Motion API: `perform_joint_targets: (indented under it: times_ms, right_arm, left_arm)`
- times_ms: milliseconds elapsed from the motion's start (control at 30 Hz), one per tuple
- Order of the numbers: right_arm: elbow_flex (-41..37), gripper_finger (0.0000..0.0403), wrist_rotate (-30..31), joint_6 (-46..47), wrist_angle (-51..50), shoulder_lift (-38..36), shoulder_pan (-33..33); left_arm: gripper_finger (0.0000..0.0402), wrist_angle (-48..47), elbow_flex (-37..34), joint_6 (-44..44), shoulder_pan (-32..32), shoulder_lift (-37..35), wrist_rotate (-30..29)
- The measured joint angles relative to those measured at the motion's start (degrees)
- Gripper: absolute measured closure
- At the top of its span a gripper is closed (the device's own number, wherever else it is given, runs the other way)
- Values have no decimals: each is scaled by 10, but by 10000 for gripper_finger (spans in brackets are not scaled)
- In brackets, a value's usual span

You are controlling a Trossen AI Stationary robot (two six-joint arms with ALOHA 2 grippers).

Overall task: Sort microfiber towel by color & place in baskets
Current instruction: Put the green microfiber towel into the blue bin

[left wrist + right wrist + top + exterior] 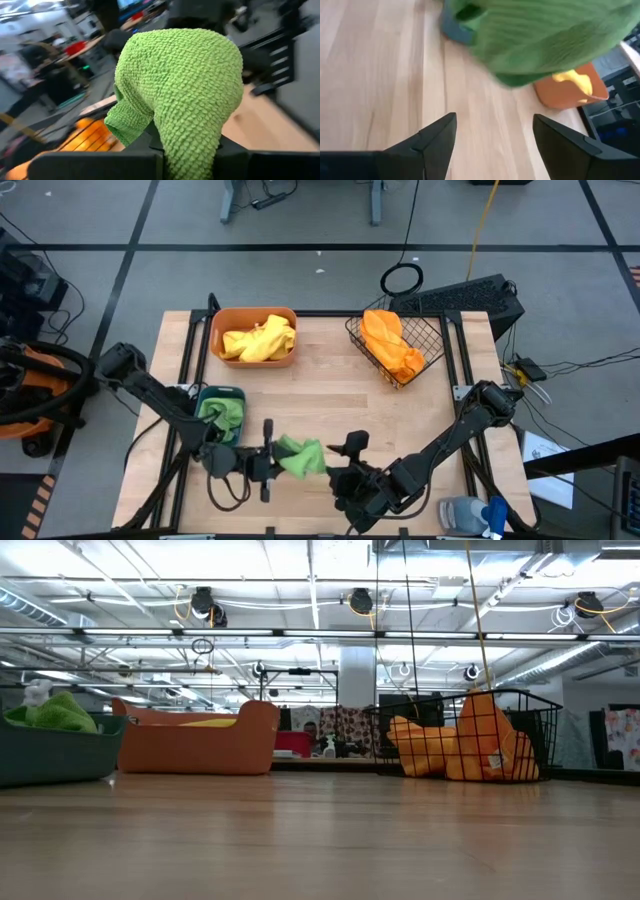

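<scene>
A green microfiber towel (302,457) is bunched up in my left gripper (268,461) over the table's near middle; it fills the left wrist view (175,95). My right gripper (350,448) (492,135) is open just right of it, and the towel (545,35) shows beyond its fingers. The teal tub (222,393) holds another green towel (222,415). Yellow towels (258,340) lie in the orange tub (215,330). Orange towels (392,345) lie in the wire basket (432,340). No gripper shows in the low view. My left gripper is shut on the green towel, pinching a gathered bunch of it (187,150) between its two fingers. The fingers come level from the table's left. The towel balloons out past the fingertips (175,75). The right wrist view shows it above the table top.
A spray bottle with a blue cap (470,515) lies at the table's near right corner. The three containers (55,750) (195,740) (470,735) stand along the far and left parts. Bare wood (320,395) lies between them and the grippers.
</scene>
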Motion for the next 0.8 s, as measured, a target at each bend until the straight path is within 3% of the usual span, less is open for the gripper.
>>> perform_joint_targets:
  times_ms: [200,333,533,800]
  right_arm:
    - [0,147,-41,28,-62,0,7]
    - [0,147,-94,42,-86,0,7]
    - [0,147,-112,80,-112,0,7]
    - [0,147,-107,79,-112,0,7]
  left_arm:
    - [364,-108,0,-35,-39,-44,-124]
    - [364,-236,0,-157,-71,-84,-211]
    - [360,-512,0,-538,-102,-143,-209]
    - [358,-918,0,-1054,-107,-157,-82]
